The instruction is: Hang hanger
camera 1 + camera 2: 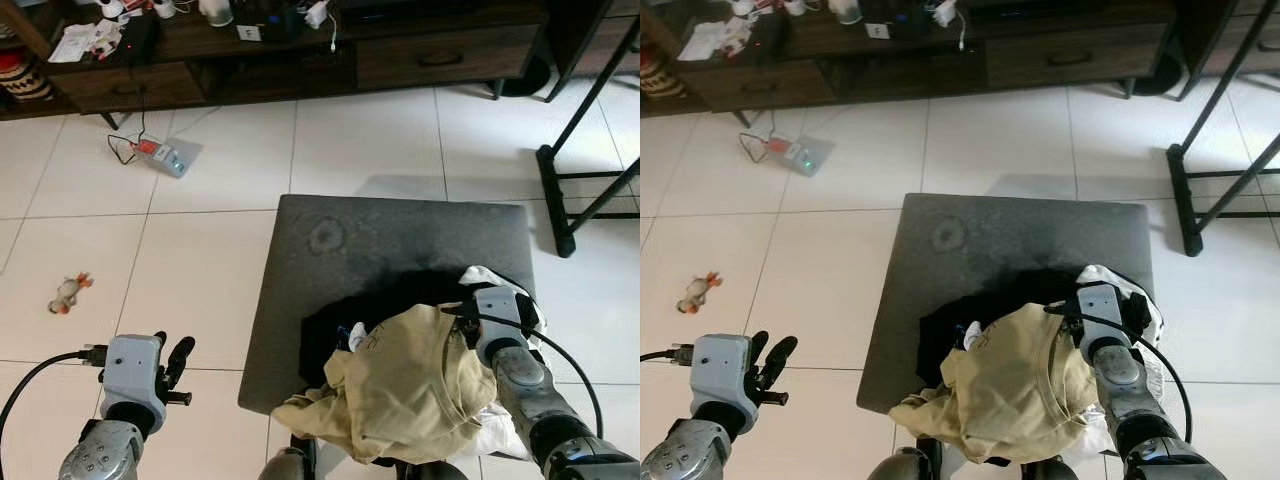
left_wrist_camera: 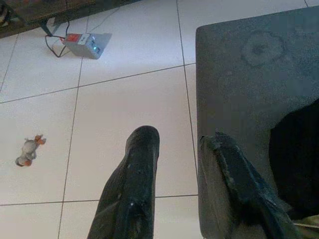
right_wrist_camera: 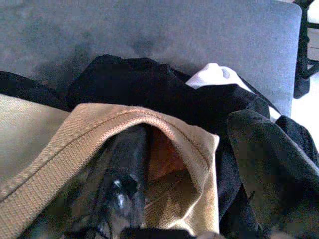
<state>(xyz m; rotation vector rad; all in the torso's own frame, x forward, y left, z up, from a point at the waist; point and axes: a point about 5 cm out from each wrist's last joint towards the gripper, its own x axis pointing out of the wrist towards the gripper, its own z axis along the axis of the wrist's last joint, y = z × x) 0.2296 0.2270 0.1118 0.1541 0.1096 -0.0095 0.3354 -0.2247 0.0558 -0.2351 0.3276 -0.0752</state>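
Observation:
A tan shirt [image 1: 400,390] lies crumpled on top of a black garment [image 1: 400,295] and a white one [image 1: 487,275] at the near right of a grey padded stool [image 1: 400,230]. My right gripper [image 3: 199,164] is at the shirt's collar [image 3: 144,119]. One finger [image 3: 127,164] is tucked under the collar band and the other finger [image 3: 271,164] rests outside on the black cloth, well apart. My left gripper [image 1: 172,352] hovers open over the floor tiles left of the stool, holding nothing. I cannot make out a hanger.
A black metal rack [image 1: 580,150] stands on the floor to the right of the stool. A dark wooden cabinet [image 1: 400,55] runs along the far wall. A power strip [image 1: 165,155] with cable and a small toy [image 1: 68,293] lie on the white tiles at left.

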